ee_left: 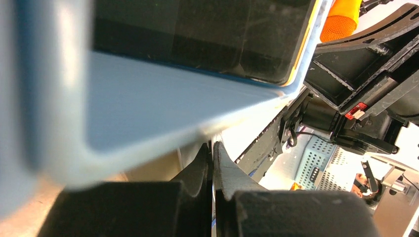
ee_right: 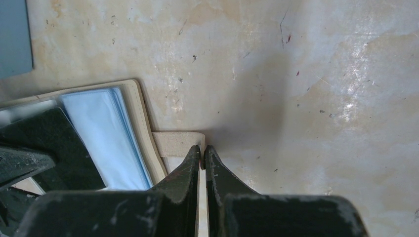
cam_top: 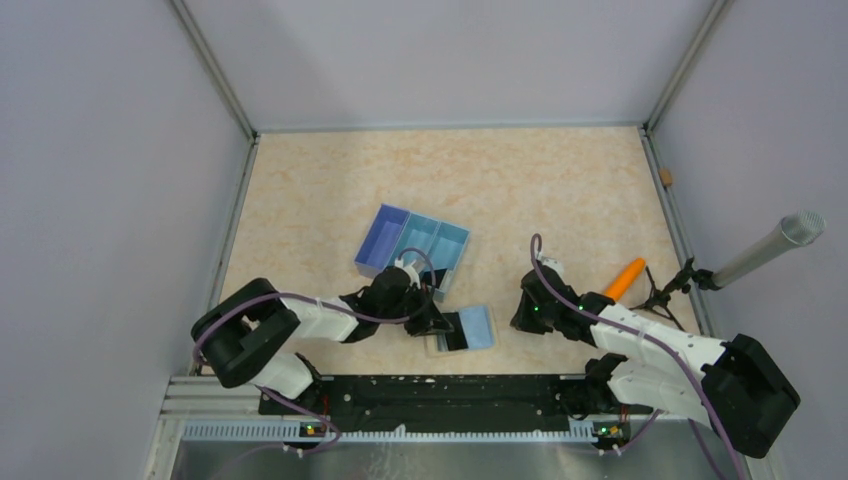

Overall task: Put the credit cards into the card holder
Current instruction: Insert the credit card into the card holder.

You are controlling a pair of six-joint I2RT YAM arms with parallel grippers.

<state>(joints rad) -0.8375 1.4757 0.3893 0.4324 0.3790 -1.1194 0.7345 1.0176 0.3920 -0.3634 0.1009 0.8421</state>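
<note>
The beige card holder (cam_top: 438,345) lies near the table's front edge with a light-blue inner pocket and a black card at it. In the right wrist view the black card is at the holder (ee_right: 134,101), and a beige tab (ee_right: 173,142) sticks out of its side. My right gripper (ee_right: 202,150) is shut on that tab; in the top view it (cam_top: 520,312) is just right of the holder. My left gripper (cam_top: 437,318) is at the holder's left side. In its own view it (ee_left: 213,148) is shut on a thin black card edge. A blurred light-blue surface (ee_left: 148,94) fills that view above the jaws.
A blue three-compartment tray (cam_top: 412,243) stands just behind the left gripper. An orange object (cam_top: 626,277) and a grey cylinder on a small stand (cam_top: 770,250) are to the right of the right arm. The metal base rail (cam_top: 420,395) runs along the front.
</note>
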